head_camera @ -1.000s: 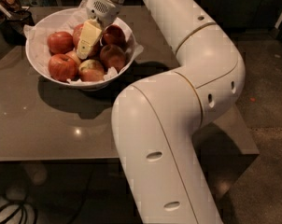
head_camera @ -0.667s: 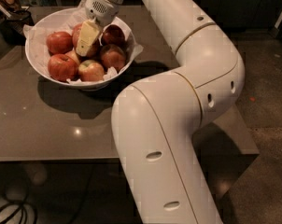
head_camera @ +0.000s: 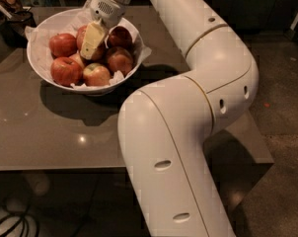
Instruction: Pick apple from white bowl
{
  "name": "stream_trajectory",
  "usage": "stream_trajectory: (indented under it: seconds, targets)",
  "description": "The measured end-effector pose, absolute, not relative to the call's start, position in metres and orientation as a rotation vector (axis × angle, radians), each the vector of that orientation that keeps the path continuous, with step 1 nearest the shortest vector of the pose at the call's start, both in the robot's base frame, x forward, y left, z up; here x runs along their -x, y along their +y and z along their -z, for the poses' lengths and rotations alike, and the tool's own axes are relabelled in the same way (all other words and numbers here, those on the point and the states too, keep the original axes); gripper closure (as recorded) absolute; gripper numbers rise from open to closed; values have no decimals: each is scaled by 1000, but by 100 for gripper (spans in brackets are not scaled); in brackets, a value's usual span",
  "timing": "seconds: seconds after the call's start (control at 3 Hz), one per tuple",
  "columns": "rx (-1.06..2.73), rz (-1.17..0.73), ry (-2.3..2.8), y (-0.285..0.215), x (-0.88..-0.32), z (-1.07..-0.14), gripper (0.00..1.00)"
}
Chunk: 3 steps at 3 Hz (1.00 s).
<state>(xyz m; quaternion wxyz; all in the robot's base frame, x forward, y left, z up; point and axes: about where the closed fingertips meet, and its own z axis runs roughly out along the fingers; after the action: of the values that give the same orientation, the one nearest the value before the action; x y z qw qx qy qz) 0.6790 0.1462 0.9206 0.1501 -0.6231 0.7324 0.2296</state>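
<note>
Inside the white bowl (head_camera: 31, 58), toward its far rim, sits the gripper (head_camera: 92, 47), jaws seemingly clamped on the apple (head_camera: 82, 35).

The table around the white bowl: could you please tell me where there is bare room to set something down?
Bare: the table in front of the white bowl, out to its near edge. Crowded: the bowl, packed with apples, gripper among them.

Dim scene; glare spots on the table (head_camera: 50, 132), tool (head_camera: 94, 46) lit pale inside the white bowl (head_camera: 34, 64).
</note>
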Motion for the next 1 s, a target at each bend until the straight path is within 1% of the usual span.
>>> stream_trajectory:
  seconds: [0.33, 0.67, 1.0]
  targets:
    - [1779, -585, 2082, 151, -682, -936, 100]
    - [1786, -503, 2039, 152, -674, -963, 100]
    - [1817, -481, 1988, 151, -661, -982, 100]
